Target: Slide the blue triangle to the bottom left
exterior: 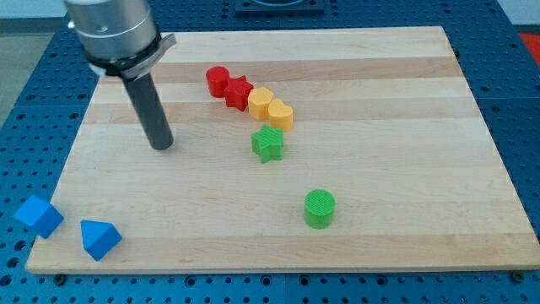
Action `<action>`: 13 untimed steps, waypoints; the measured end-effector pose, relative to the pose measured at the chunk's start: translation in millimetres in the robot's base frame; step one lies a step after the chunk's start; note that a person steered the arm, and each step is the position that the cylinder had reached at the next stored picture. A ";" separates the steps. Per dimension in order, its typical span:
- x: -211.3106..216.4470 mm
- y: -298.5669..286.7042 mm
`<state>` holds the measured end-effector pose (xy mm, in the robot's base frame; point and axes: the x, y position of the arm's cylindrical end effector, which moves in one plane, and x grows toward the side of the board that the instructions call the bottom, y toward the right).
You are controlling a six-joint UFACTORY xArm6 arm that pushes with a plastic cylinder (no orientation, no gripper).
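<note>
A wooden board (405, 245) is laid on a blue perforated table (29, 93). Near the board's top centre, four blocks are set in a touching diagonal row: a red cylinder (218, 80), a red star (238, 91), a yellow hexagon (260, 100) and a yellow heart (280, 113). A green star (267, 143) is placed just below the row, and a green cylinder (319, 208) lower still. A blue cube (37, 216) is perched at the board's bottom-left edge.

Dark cylindrical rod (157, 118) under grey metal housing (114, 29).

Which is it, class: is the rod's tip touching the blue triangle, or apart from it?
Apart. The camera view shows my tip well above the blue triangle, with bare board between them.
</note>
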<state>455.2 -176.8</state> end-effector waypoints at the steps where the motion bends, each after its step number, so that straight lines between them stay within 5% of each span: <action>1: 21.9 -2.0; 3: 62.0 116.8; 4: 113.9 128.9; 6: 163.6 79.2; 13: 162.9 -64.4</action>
<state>618.1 -241.3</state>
